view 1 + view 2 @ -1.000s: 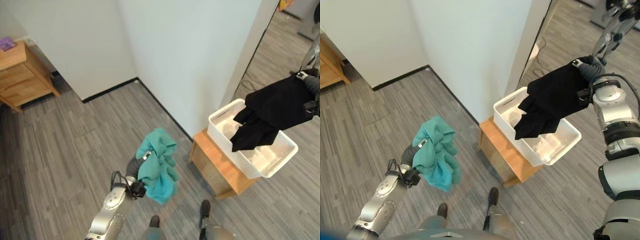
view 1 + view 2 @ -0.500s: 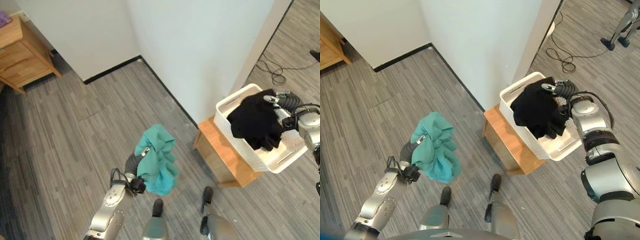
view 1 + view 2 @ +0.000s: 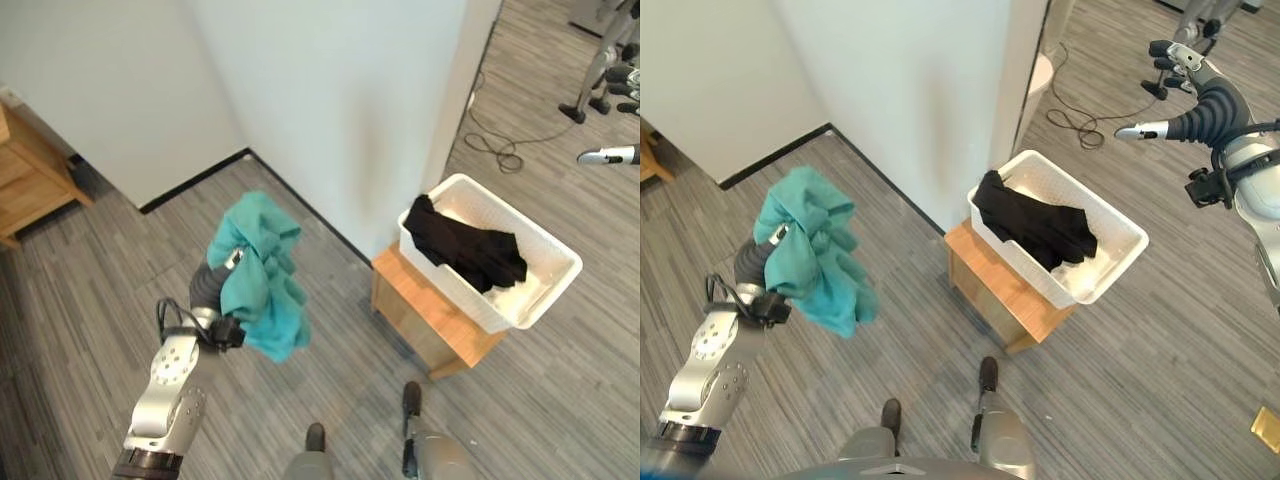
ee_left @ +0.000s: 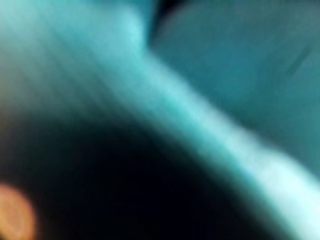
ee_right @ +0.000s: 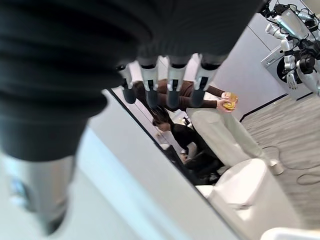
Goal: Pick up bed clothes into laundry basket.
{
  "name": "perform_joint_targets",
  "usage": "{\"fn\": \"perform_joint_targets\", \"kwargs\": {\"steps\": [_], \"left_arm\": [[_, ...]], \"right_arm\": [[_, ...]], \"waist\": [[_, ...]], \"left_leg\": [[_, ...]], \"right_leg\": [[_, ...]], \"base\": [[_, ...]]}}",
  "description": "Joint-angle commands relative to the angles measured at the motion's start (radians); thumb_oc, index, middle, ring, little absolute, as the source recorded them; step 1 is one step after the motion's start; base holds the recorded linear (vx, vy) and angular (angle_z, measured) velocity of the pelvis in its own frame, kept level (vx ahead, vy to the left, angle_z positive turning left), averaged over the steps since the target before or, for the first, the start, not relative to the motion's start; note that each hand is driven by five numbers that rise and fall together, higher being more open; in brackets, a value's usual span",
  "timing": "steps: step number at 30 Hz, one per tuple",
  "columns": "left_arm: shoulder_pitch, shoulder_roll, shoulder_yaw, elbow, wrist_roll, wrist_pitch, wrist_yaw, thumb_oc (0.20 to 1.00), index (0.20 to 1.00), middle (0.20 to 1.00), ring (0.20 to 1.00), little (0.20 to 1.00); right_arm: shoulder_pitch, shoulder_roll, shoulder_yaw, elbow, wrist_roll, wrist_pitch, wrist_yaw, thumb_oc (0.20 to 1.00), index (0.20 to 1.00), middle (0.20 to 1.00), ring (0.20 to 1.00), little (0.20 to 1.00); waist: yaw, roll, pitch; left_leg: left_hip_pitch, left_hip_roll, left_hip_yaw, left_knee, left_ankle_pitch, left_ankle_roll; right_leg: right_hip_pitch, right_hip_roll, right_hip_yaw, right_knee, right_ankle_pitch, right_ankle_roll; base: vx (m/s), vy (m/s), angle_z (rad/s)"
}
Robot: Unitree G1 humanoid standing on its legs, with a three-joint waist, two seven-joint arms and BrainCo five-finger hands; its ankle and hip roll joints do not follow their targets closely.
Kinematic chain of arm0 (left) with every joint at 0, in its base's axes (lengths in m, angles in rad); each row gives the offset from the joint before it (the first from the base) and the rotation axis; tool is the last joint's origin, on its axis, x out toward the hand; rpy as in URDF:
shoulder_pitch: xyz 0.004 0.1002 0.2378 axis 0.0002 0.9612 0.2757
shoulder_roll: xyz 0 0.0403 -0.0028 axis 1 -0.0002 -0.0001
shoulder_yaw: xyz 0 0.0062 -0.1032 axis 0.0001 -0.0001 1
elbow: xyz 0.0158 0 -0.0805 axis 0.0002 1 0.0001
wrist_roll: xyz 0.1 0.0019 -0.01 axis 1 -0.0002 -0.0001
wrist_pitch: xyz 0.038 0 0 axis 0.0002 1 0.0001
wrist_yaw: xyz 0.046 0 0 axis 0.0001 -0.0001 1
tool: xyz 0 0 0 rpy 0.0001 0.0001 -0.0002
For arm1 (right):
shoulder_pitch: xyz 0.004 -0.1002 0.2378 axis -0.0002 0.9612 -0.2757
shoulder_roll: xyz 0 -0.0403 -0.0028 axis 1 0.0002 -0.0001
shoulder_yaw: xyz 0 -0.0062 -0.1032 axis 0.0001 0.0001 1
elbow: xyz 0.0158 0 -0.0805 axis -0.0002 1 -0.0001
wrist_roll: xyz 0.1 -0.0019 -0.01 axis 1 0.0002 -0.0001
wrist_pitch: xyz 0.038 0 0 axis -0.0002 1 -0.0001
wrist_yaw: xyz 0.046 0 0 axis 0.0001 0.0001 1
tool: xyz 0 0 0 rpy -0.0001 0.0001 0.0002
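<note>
Crumpled teal cloth (image 3: 260,275) bunches in my clenched left hand (image 3: 212,283), while my empty, straight-fingered right hand (image 3: 1188,122) hovers beyond the white plastic laundry basket (image 3: 535,300).

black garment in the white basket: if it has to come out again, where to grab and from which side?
Best guess: take the bunched middle of the black garment from straight above. It lies crumpled in the white basket, partly over the left rim, but the walls block a sideways approach. The right robot hand, open and empty, is raised off to the basket's right. The left robot hand carries the teal cloth.

Two head eyes high over the same white basket (image 3: 553,290); left wrist view seemingly against teal cloth (image 4: 210,90)
</note>
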Motion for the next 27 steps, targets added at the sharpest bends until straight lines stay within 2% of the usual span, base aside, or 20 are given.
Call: {"fn": "perform_joint_targets", "kwargs": {"steps": [1,2,4,6,8,11,12,13,14,16,18,22,27], "left_arm": [[-0.203,0.122,-0.058,0.01,-0.026,-0.111,0.015,0.2,0.2,0.2,0.2,0.2],[-0.21,0.124,-0.065,0.015,-0.027,-0.113,0.014,0.2,0.2,0.2,0.2,0.2],[-0.305,0.167,-0.116,0.062,-0.05,-0.108,0.008,0.2,0.2,0.2,0.2,0.2],[-0.403,0.174,-0.177,0.106,-0.067,-0.107,0.014,0.2,0.2,0.2,0.2,0.2],[-0.535,0.192,-0.268,0.159,-0.067,-0.103,0.016,0.2,0.2,0.2,0.2,0.2],[-0.697,0.162,-0.382,0.255,-0.111,-0.097,0.011,0.2,0.2,0.2,0.2,0.2],[-0.809,0.146,-0.457,0.329,-0.104,-0.091,0.011,0.2,0.2,0.2,0.2,0.2],[-0.814,0.145,-0.462,0.334,-0.105,-0.093,0.01,0.2,0.2,0.2,0.2,0.2],[-0.889,0.101,-0.494,0.429,-0.119,-0.091,0.016,0.2,0.2,0.2,0.2,0.2],[-0.968,0.016,-0.526,0.558,-0.169,-0.079,0.016,0.2,0.2,0.2,0.2,0.2],[-1.037,-0.03,-0.549,0.666,-0.17,-0.067,0.017,0.2,0.2,0.2,0.2,0.2],[-1.142,-0.064,-0.552,0.82,-0.075,-0.075,0.035,0.2,0.2,0.2,0.2,0.2],[-1.225,-0.068,-0.528,0.97,-0.051,-0.077,0.049,0.2,0.2,0.2,0.2,0.2]], "right_arm": [[0.156,0.13,-0.026,-0.133,0.103,-0.043,0.061,1.0,1.0,1.0,1.0,1.0],[0.168,0.134,-0.038,-0.141,0.101,-0.04,0.061,1.0,1.0,1.0,1.0,1.0],[0.246,0.194,-0.049,-0.188,0.141,-0.02,0.09,1.0,1.0,1.0,1.0,1.0],[0.307,0.29,-0.021,-0.229,0.256,-0.011,0.132,1.0,1.0,1.0,1.0,1.0],[0.354,0.345,0.015,-0.247,0.3,0.01,0.165,1.0,1.0,1.0,1.0,1.0],[0.403,0.394,0.08,-0.248,0.388,0.048,0.217,1.0,1.0,1.0,1.0,1.0],[0.427,0.404,0.125,-0.264,0.419,0.059,0.247,1.0,1.0,1.0,1.0,1.0],[0.428,0.406,0.122,-0.265,0.419,0.06,0.247,1.0,1.0,1.0,1.0,1.0],[0.437,0.411,0.166,-0.276,0.436,0.07,0.281,1.0,1.0,1.0,1.0,1.0],[0.414,0.401,0.23,-0.286,0.421,0.077,0.303,1.0,1.0,1.0,1.0,1.0],[0.385,0.41,0.275,-0.272,0.429,0.079,0.298,1.0,1.0,1.0,1.0,1.0],[0.364,0.458,0.314,-0.261,0.416,0.068,0.289,1.0,1.0,1.0,1.0,1.0],[0.393,0.551,0.309,-0.244,0.474,0.052,0.282,1.0,1.0,1.0,1.0,1.0]], "waist": [[-0.034,-0.004,-0.116],[-0.03,-0.006,-0.116],[-0.049,-0.001,-0.121],[-0.069,0.004,-0.126],[-0.084,0.004,-0.131],[-0.107,0.005,-0.136],[-0.125,0.007,-0.143],[-0.123,0.006,-0.142],[-0.138,0.006,-0.147],[-0.157,0.005,-0.148],[-0.178,0.005,-0.149],[-0.224,0.009,-0.145],[-0.291,0.016,-0.14]], "left_leg": [[-0.046,-0.011,0.003,-0.002,0.071,0.011],[-0.045,-0.011,0.002,-0.002,0.071,0.011],[-0.038,-0.011,0.009,-0.002,0.069,0.01],[-0.033,-0.011,0.017,-0.002,0.067,0.009],[-0.028,-0.011,0.023,-0.002,0.065,0.008],[-0.025,-0.014,0.033,-0.002,0.064,0.008],[-0.026,-0.014,0.04,-0.002,0.063,0.006],[-0.025,-0.014,0.041,-0.002,0.063,0.006],[-0.023,-0.014,0.051,-0.002,0.061,0.005],[-0.02,-0.014,0.065,-0.002,0.059,0.004],[-0.022,-0.011,0.084,-0.002,0.058,0.0],[-0.022,-0.006,0.14,-0.002,0.056,-0.006],[-0.02,-0.001,0.213,-0.002,0.051,-0.011]], "right_leg": [[0.136,0.0,0.041,0.018,-0.23,0.044],[0.138,0.0,0.04,0.017,-0.231,0.044],[0.142,0.001,0.046,0.017,-0.23,0.046],[0.144,0.002,0.051,0.017,-0.229,0.049],[0.145,0.0,0.057,0.016,-0.228,0.053],[0.142,0.0,0.067,0.016,-0.226,0.059],[0.139,-0.001,0.072,0.016,-0.223,0.064],[0.139,-0.001,0.072,0.016,-0.223,0.064],[0.136,-0.001,0.08,0.016,-0.221,0.069],[0.129,-0.001,0.092,0.016,-0.217,0.074],[0.118,0.001,0.108,0.016,-0.211,0.077],[0.083,0.01,0.152,0.016,-0.196,0.085],[0.039,0.024,0.213,0.016,-0.181,0.095]], "base": [[0.04,0.003,-0.13],[0.03,0.006,-0.16],[0.02,0.002,-0.11],[0.03,0.002,-0.04],[0.02,0.002,-0.07],[0.02,0.009,-0.17],[0.03,0.007,-0.05],[0.04,0.016,-0.08],[0.03,0.02,-0.08],[0.01,0.015,-0.15],[-0.01,0.017,-0.24],[0.0,0.022,-0.4],[0.03,0.006,-0.4]]}}
